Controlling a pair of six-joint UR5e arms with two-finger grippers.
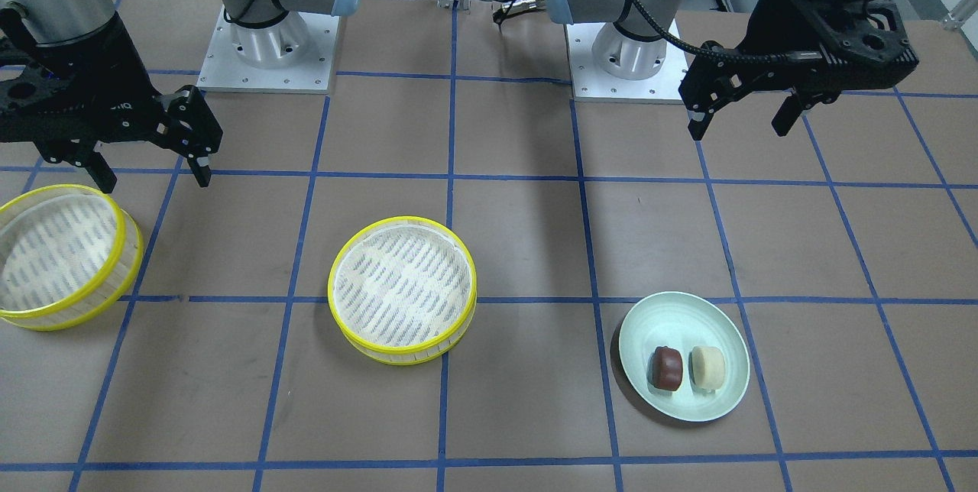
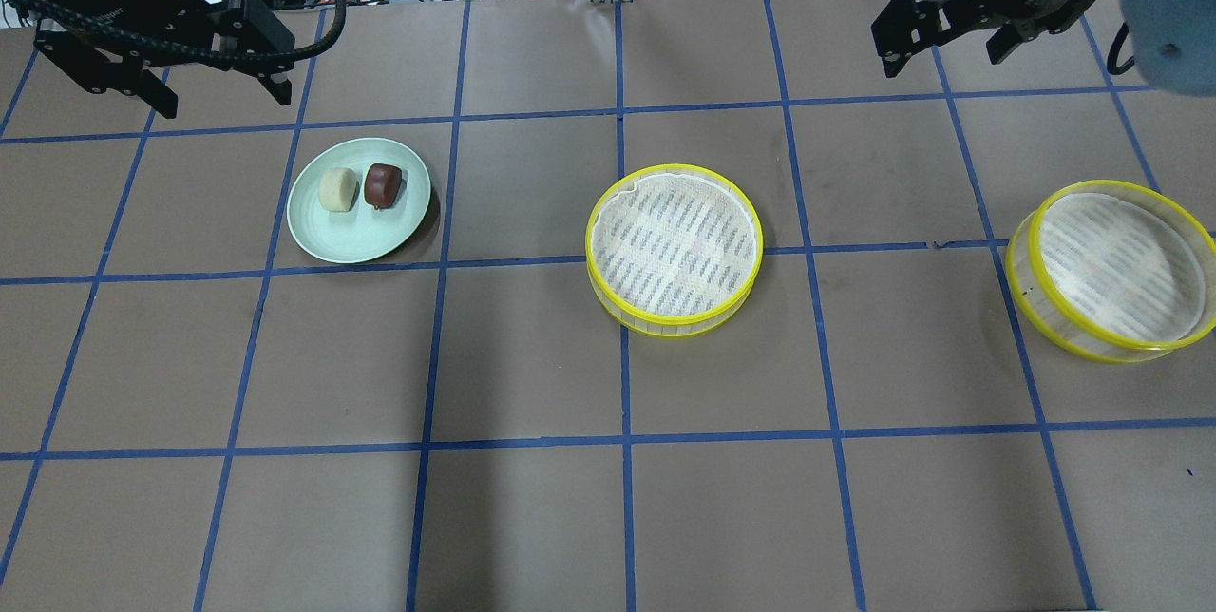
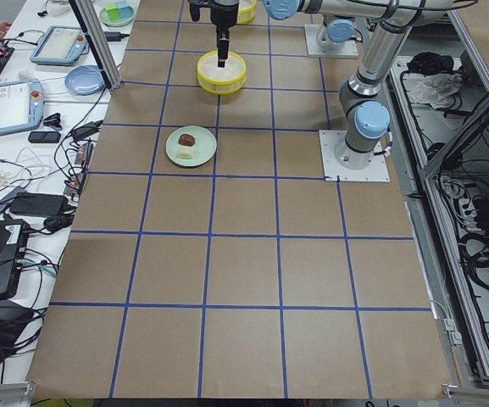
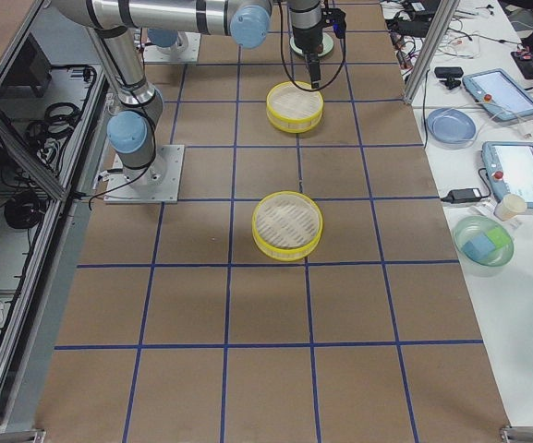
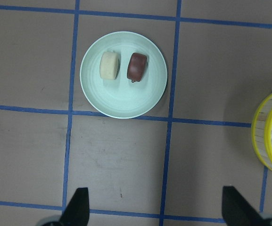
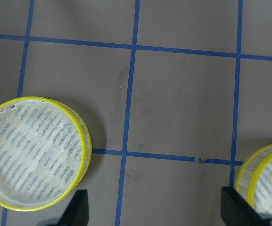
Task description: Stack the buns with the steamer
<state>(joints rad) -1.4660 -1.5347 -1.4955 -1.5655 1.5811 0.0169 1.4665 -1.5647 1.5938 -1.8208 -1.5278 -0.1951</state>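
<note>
Jaws both gape, hanging clear above table (image 2: 532, 517).

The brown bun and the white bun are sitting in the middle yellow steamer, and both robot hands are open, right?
Not quite. The brown bun and the white bun sit on the green plate, not in the middle steamer, as the overhead view shows. The left gripper and the right gripper are open.

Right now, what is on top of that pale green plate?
Two small buns lie side by side on the pale green plate: a dark reddish-brown bun and a cream-white bun. The plate surface beneath them is plain.
</note>
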